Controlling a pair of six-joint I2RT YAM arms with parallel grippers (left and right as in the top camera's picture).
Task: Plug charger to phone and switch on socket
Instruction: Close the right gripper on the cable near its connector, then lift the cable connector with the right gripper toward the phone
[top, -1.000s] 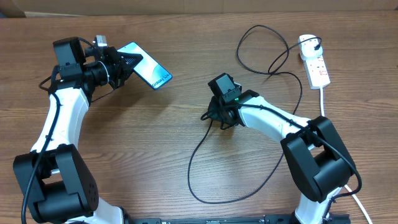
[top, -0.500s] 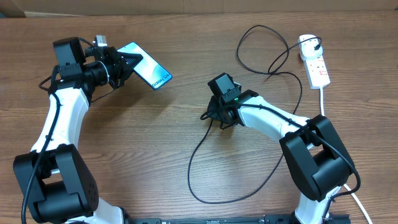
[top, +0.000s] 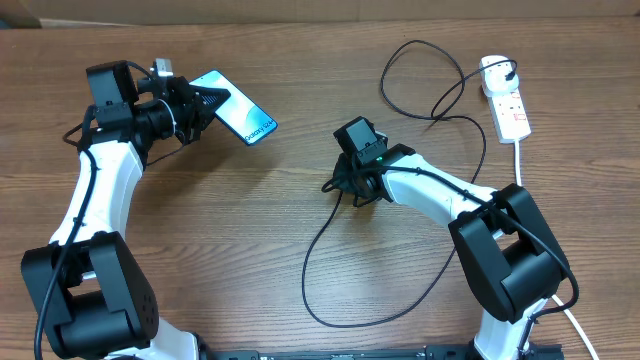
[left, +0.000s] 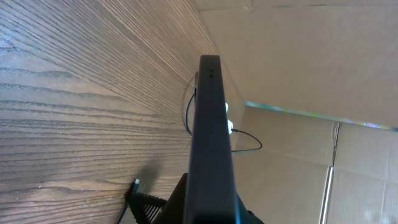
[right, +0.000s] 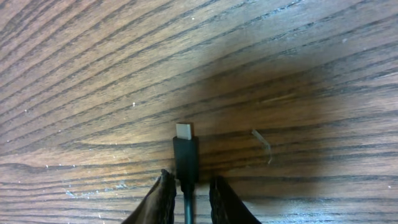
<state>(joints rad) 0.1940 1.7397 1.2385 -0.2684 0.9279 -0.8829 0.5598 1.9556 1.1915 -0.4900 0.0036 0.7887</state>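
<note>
My left gripper (top: 205, 100) is shut on the phone (top: 238, 108) and holds it off the table at the far left, screen up. In the left wrist view the phone (left: 210, 143) shows edge-on. The charger (top: 320, 240) loops across the middle of the table, and its plug (top: 497, 70) sits in the socket (top: 508, 105) at the far right. My right gripper (top: 345, 187) is down at the cable's free end. The connector tip (right: 185, 152) lies flat on the wood, and the right gripper (right: 188, 186) straddles the cable just behind it, jaws narrow, with a small gap on the right side.
The socket's thick white cord (top: 519, 160) runs down the right edge towards the right arm's base. Cardboard walls (left: 298, 56) stand behind the table. The charger's big loop (top: 400, 300) lies in front of the right arm.
</note>
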